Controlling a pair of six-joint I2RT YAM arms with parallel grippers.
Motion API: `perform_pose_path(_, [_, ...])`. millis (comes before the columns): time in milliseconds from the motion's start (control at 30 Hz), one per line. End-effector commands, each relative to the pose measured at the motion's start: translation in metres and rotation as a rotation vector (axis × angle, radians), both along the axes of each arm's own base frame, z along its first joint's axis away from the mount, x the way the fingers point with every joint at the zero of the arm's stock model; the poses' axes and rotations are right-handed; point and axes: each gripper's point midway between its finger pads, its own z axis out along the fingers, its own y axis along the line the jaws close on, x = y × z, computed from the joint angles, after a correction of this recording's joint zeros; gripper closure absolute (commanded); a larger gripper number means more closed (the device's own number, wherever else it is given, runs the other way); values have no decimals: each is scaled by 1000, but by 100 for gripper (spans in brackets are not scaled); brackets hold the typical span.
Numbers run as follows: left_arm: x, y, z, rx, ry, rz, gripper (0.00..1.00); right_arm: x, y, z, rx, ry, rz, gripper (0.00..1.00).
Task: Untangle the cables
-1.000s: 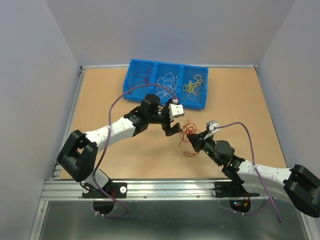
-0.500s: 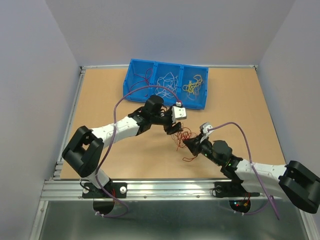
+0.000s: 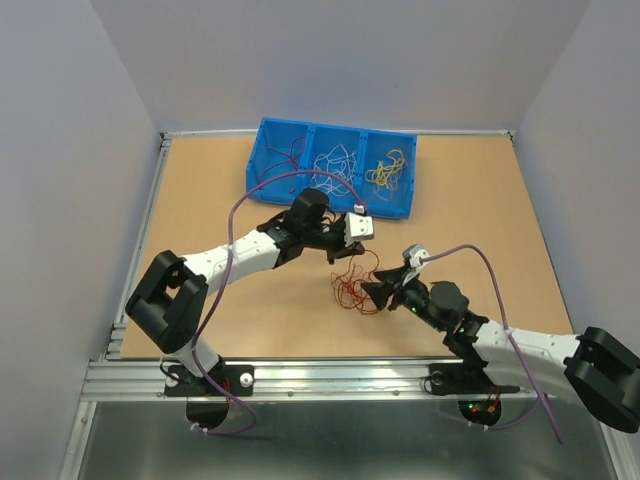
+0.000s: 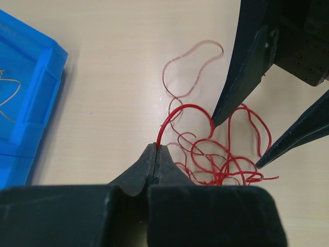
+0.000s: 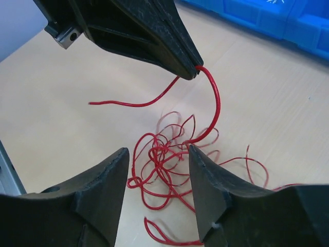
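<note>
Two robot arms are meeting over a tangle of wire near the middle of the wooden table (image 3: 200,200). The left arm (image 3: 250,255) is reaching in from the left and the right arm (image 3: 500,345) from the right, and their tips are hanging close together.

The left jaws are pressing tight together on a single red cable (image 4: 172,116), pinching it right at their tips. From the pinch the strand is arching up and over, then curving down into the red clump (image 3: 352,288) lying on the table just beneath. Seen from the right wrist, its loose end is sticking out sideways beyond the pinch.

The right jaws are standing apart, holding nothing, with the loops of the clump showing in the gap between them. From the left wrist, one of their dark tips is sitting just beside the raised strand and the other near the clump's outer edge. Whether either is touching wire cannot be told.

At the far side of the table a blue bin (image 3: 262,150) with three compartments is holding more cables, well apart from the arms: a few red cables (image 3: 290,155) in its left compartment, white cables (image 3: 330,162) in the middle and yellow cables (image 3: 388,170) in the right
</note>
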Motion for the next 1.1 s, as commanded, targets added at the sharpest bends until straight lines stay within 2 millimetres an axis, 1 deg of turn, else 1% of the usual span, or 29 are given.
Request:
perform_pose_path(0, [-7, -2, 55, -108, -95, -41, 100, 3, -8, 12, 46, -46, -37, 54])
perform_pose_path(33, [-7, -2, 56, -110, -98, -41, 100, 4, -9, 13, 48, -51, -45, 59])
perform_pose_path(67, [-7, -1, 58, -114, -98, -40, 100, 5, -10, 13, 52, -52, -54, 62])
perform_pose_path(100, [-8, -1, 59, -116, -95, -41, 100, 7, -12, 16, 60, -54, -72, 62])
perform_pose_path(133, [-9, -1, 61, -121, -97, -45, 100, 8, -13, 16, 63, -54, -80, 60])
perform_pose_path(167, [-11, -1, 62, -124, -98, -51, 100, 8, -14, 16, 63, -52, -85, 55])
perform_pose_path(200, [-13, 1, 65, -130, -102, -57, 100, 10, -15, 17, 65, -52, -97, 47])
perform_pose_path(233, [-16, 0, 69, -139, -103, -71, 100, 11, -16, 16, 64, -52, -105, 35])
perform_pose_path(267, [-20, 1, 70, -141, -100, -82, 100, 12, -18, 15, 66, -46, -116, 31])
perform_pose_path(333, [-26, 3, 78, -160, -108, -101, 100, 13, -18, 10, 56, -37, -121, 28])
perform_pose_path(400, [-31, 5, 84, -174, -110, -111, 100, 15, -17, 11, 46, -39, -125, 28])
perform_pose_path(467, [-35, 8, 97, -202, -119, -114, 100, 16, -15, 11, 40, -37, -123, 31])
perform_pose_path(500, [-37, 10, 106, -221, -116, -105, 100, 17, -12, 6, 24, -29, -114, 32])
perform_pose_path(533, [-37, 12, 113, -234, -113, -99, 100, 18, -9, 9, 27, -32, -105, 34])
perform_pose_path(567, [-35, 15, 122, -250, -119, -86, 100, 18, -6, 4, 9, -19, -94, 37])
perform_pose_path(600, [-38, 18, 142, -284, -129, -76, 100, 18, -3, 3, 4, -16, -83, 37])
perform_pose_path(633, [-36, 22, 154, -306, -139, -50, 100, 20, 1, 7, 11, -19, -78, 42])
perform_pose_path(667, [-33, 25, 168, -333, -153, -24, 100, 22, 3, 5, 8, -12, -79, 44])
perform_pose_path(700, [-35, 29, 195, -386, -196, -9, 100, 23, 4, -2, -4, 3, -78, 46])
perform_pose_path(767, [-32, 36, 224, -434, -228, 49, 100, 26, 10, 1, 7, -3, -68, 54])
perform_pose_path(800, [-32, 40, 254, -476, -269, 71, 100, 27, 12, 2, 9, 0, -69, 57])
perform_pose_path(833, [-28, 50, 278, -511, -301, 140, 100, 28, 14, -2, -1, 9, -69, 60])
perform_pose_path(867, [-25, 57, 299, -540, -326, 190, 100, 31, 13, 0, 4, 10, -81, 60])
perform_pose_path(900, [-25, 70, 339, -600, -377, 245, 100, 34, 14, 0, 9, 15, -96, 60])
perform_pose_path(933, [-14, 89, 366, -647, -412, 378, 100, 35, 14, -2, 7, 21, -103, 60])
perform_pose_path(967, [-11, 100, 387, -689, -418, 447, 100, 36, 15, -4, 2, 23, -101, 59])
perform_pose_path(1000, [-13, 119, 424, -755, -457, 514, 100, 37, 16, -3, 1, 22, -102, 58])
perform_pose_path(1033, [-8, 132, 440, -790, -462, 585, 100, 38, 17, -4, -2, 23, -105, 59])
perform_pose_path(1067, [6, 155, 453, -826, -463, 734, 100, 39, 16, -5, -5, 27, -109, 59])
